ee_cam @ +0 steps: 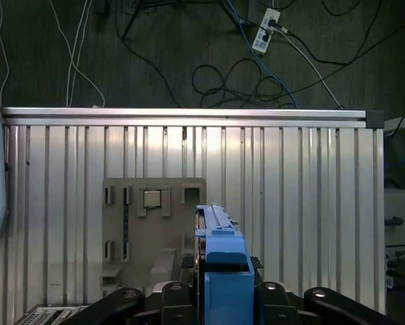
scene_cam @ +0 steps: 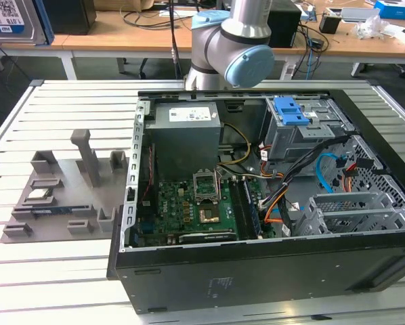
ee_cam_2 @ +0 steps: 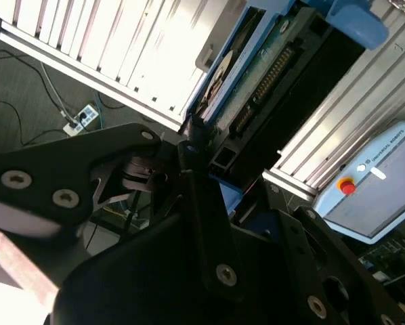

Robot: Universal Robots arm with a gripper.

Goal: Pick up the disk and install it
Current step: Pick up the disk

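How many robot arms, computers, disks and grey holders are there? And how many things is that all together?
Robot arm: 1
Open computer: 1
Disk: 1, held in the gripper
Grey holder: 1
Total: 4

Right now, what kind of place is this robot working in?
Probably a robotics lab: a slatted metal table bearing an open computer case, cluttered desks behind, and a gripper holding the disk.
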